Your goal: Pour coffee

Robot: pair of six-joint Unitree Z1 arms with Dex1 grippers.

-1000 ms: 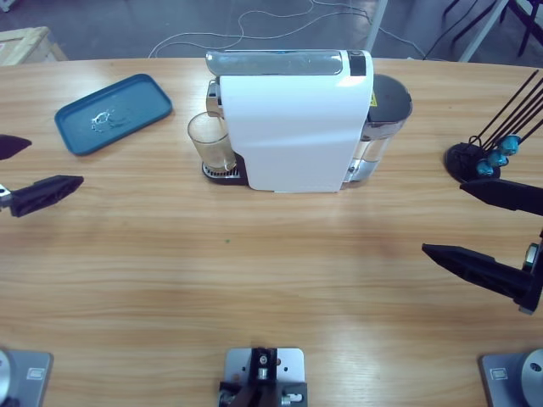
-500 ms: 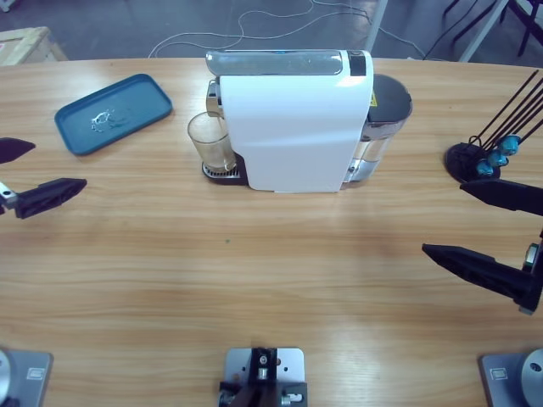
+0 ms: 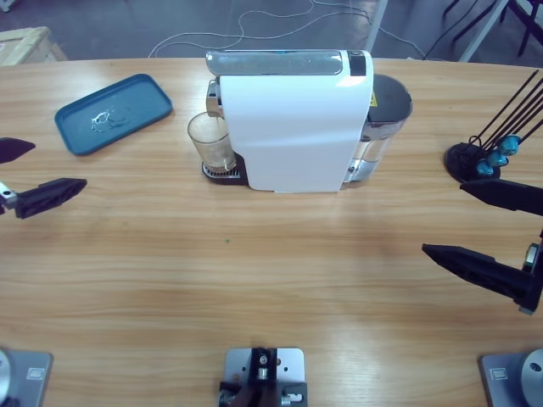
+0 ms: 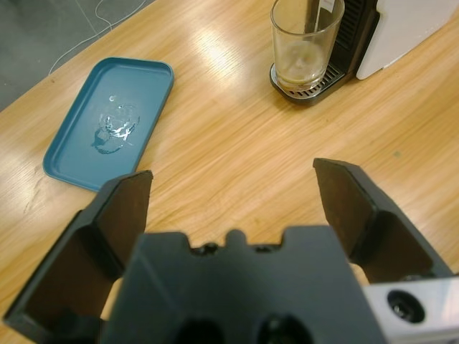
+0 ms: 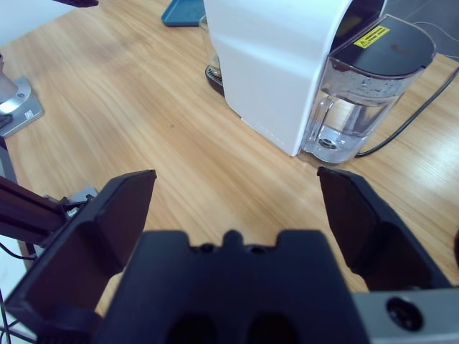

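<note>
Nothing is seen to have moved since half a second ago. Both the left gripper (image 3: 24,174) and right gripper (image 3: 484,229) are held spread and empty. A yellow warning label (image 5: 371,34) is seen, unreadable. The upright glass (image 3: 210,142), holding shallow coffee (image 4: 300,72), stands under the white coffee machine (image 3: 297,119), right of the blue tray (image 3: 114,114).

My wooden table (image 3: 254,280) carries a white coffee machine (image 3: 297,123) near its far middle, a teal tray (image 3: 114,113) lying flat to its left, and a black stand (image 3: 465,159) at the right edge, holding what look like small blue capsules
</note>
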